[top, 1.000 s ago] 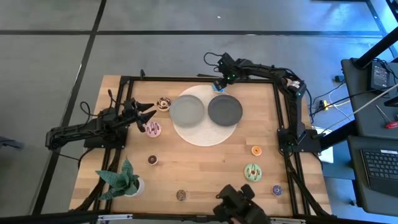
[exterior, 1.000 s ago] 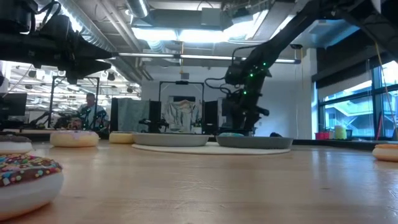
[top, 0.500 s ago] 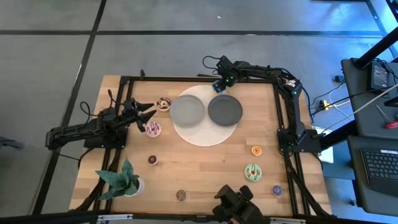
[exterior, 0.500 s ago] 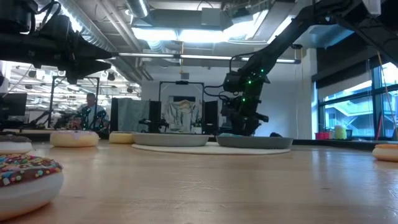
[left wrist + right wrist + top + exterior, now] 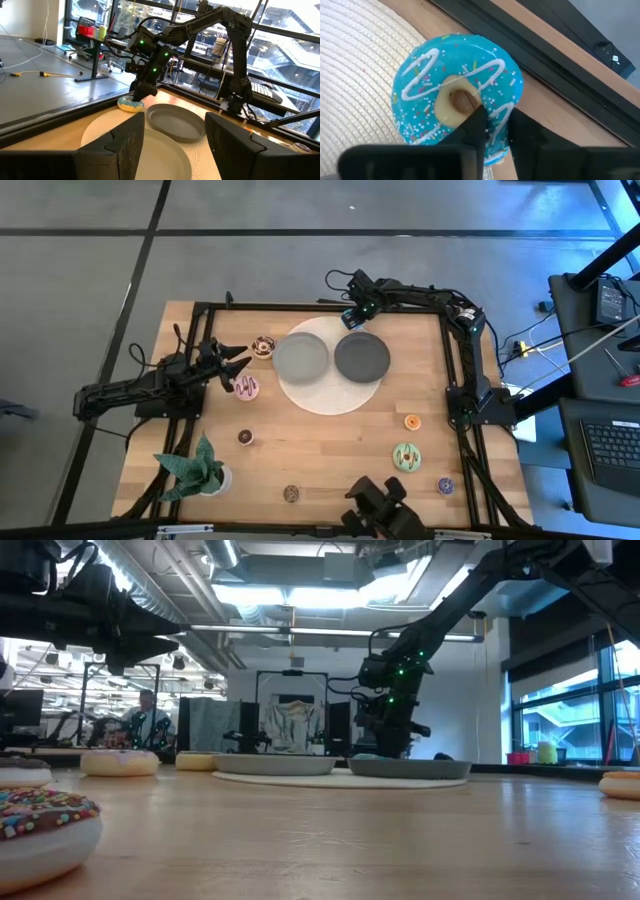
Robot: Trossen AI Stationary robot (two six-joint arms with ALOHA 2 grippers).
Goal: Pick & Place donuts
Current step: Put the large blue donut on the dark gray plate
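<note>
Scene: a wooden table (image 5: 330,445) is being worked by two dark arms, with toy donuts scattered across it and two grey plates (image 5: 333,357) sitting on a pale round mat (image 5: 322,398).
Right gripper: the right gripper (image 5: 352,313) is being held low at the table's far edge, directly over the blue donut (image 5: 457,112); its fingers are being closed across one side of the ring, one tip set in the hole and the other outside the rim, so the donut is judged to be gripped.
Blue donut: it is being seen flat, half on the woven mat and half on bare wood, just beside the black frame rail (image 5: 530,90) and just beyond the rim of the nearer grey plate (image 5: 172,122).
Deciding relation: the donut is lying straight beneath the right gripper, and the plate is lying just beside it toward the table's middle; a ring has no long axis, so only the short lift over the rim is judged to matter.
Nearer arm: the right arm is being counted the nearer by far.
Left gripper: the left gripper (image 5: 228,364) is being held, fingers spread and empty, near the left edge, between the brown donut (image 5: 263,346) and the pink donut (image 5: 246,387).
Risk: a bite on one wall of the ring is judged liable to let the donut swing.
</note>
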